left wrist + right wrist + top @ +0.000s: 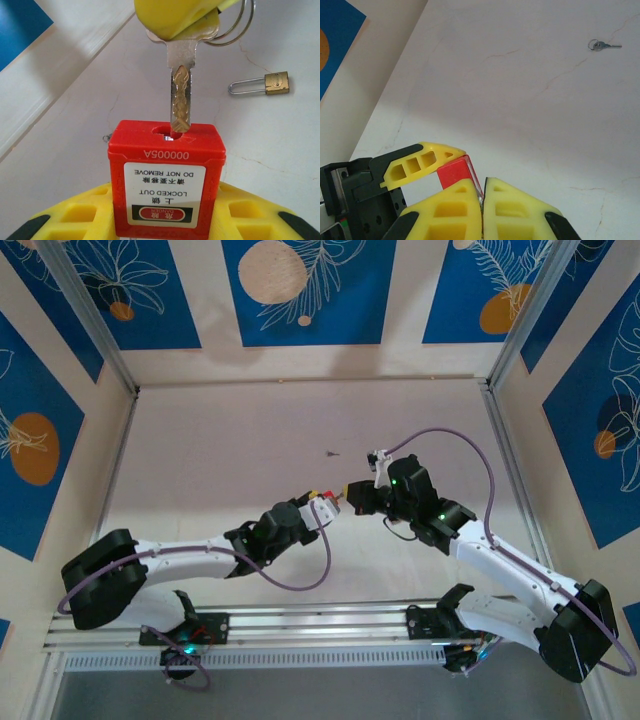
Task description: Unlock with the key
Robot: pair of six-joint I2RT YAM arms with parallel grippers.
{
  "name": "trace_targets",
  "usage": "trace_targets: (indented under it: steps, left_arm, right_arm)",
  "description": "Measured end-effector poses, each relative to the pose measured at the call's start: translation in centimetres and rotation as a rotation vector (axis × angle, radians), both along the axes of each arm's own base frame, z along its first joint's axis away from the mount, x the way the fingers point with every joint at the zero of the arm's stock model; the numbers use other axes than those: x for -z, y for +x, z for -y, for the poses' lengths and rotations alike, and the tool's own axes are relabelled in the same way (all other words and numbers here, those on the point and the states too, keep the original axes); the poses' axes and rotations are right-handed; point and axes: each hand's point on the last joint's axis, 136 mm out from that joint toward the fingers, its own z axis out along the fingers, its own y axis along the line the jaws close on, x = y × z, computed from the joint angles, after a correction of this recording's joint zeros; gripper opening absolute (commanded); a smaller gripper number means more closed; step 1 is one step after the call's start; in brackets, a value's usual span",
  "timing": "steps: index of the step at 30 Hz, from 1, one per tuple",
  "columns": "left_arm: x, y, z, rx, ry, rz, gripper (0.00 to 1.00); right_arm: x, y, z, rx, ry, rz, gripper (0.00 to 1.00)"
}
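Left gripper [167,196]: my fingers pinch the red safety padlock [167,150] by its body, keyway end pointing away from my wrist.
Right gripper [482,189]: pressed together on the head of the key [180,95].
Key: tip at the mouth of the padlock's keyway, just beyond my left gripper; most of the blade is outside.
Brass padlock [270,84]: flat on the worktop [280,160], ahead and right of my left gripper.
Spare key [602,45]: well ahead of my right gripper.

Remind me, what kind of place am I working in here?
Likely a purpose-built robot test booth: a pale tabletop walled by blue printed panels, aluminium frame posts, and a metal mounting rail.
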Motion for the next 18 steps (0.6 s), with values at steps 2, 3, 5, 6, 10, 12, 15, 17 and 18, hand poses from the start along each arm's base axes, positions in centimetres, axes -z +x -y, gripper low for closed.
trace_targets:
  steps: [2, 3, 5, 6, 10, 12, 15, 17, 18]
  left_arm:
    - [0.06, -0.01, -0.02, -0.001, 0.001, -0.002, 0.30]
    - [0.07, -0.01, -0.02, -0.001, 0.001, -0.003, 0.30]
    - [0.08, -0.02, -0.02, 0.000, 0.001, -0.003, 0.30]
    - [0.08, -0.02, -0.02, 0.000, 0.001, -0.003, 0.30]
    - [0.19, -0.05, -0.06, 0.000, 0.005, -0.006, 0.30]
    - [0.27, -0.06, -0.09, -0.001, 0.008, -0.009, 0.30]
    - [0.40, -0.13, -0.08, 0.001, 0.008, -0.016, 0.30]
    - [0.43, -0.18, -0.05, 0.003, 0.007, -0.019, 0.30]
    - [0.53, -0.24, -0.04, 0.005, 0.007, -0.024, 0.30]
  right_arm:
    - [0.02, 0.08, -0.09, -0.001, 0.001, 0.001, 0.00]
    - [0.08, 0.10, -0.12, -0.002, 0.001, 0.000, 0.00]
    - [0.09, 0.16, -0.22, -0.004, 0.003, 0.001, 0.00]
    - [0.12, 0.17, -0.26, -0.005, 0.003, 0.000, 0.00]
    - [0.28, 0.21, -0.36, -0.008, 0.002, -0.004, 0.00]
    - [0.37, 0.21, -0.40, -0.009, 0.001, -0.007, 0.00]
    - [0.45, 0.16, -0.45, -0.014, 0.000, -0.010, 0.00]
    - [0.66, 0.10, -0.59, -0.025, -0.005, -0.012, 0.00]
    - [0.80, 0.08, -0.68, -0.032, -0.009, -0.013, 0.00]
